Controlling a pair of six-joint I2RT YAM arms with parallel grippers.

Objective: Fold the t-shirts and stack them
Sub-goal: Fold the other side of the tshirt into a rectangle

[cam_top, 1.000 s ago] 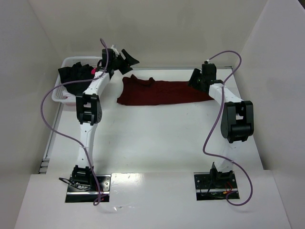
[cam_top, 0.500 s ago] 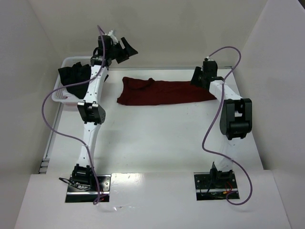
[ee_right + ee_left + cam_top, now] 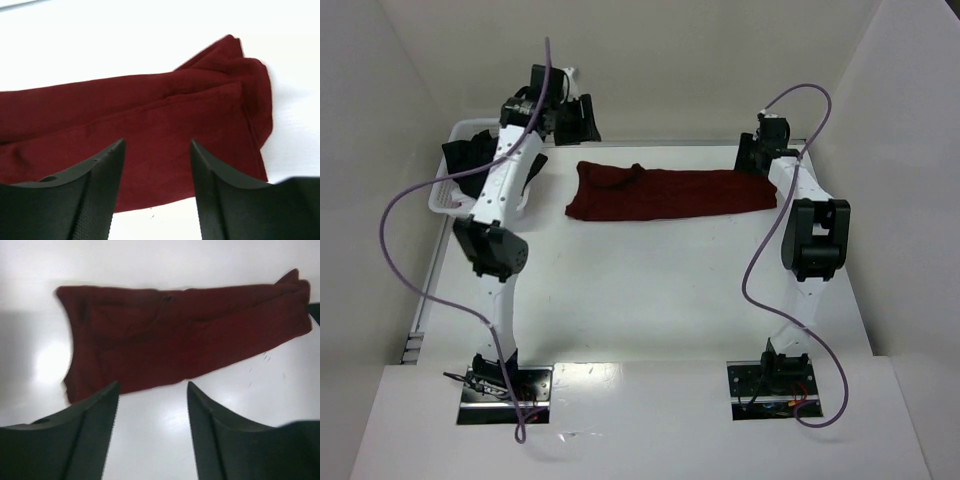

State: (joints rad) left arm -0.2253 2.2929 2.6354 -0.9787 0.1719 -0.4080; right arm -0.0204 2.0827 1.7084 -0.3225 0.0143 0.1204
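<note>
The maroon t-shirt (image 3: 665, 193) lies on the white table as a long folded strip, collar end to the left. My left gripper (image 3: 584, 116) hangs above the table behind the shirt's left end. In the left wrist view the shirt (image 3: 185, 335) spreads below the open, empty left gripper (image 3: 152, 390). My right gripper (image 3: 753, 160) is over the shirt's right end. In the right wrist view it (image 3: 157, 147) stands open above the bunched cloth (image 3: 150, 115), gripping nothing. A black t-shirt (image 3: 468, 163) lies heaped in the basket.
A white mesh basket (image 3: 442, 203) stands at the back left, beside the left arm. White walls close in the table at the back and on both sides. Purple cables loop from both arms.
The left arm has swung its elbow outward to the left and the left jaws have narrowed. The right gripper has shifted back and to the right over the shirt's end.
</note>
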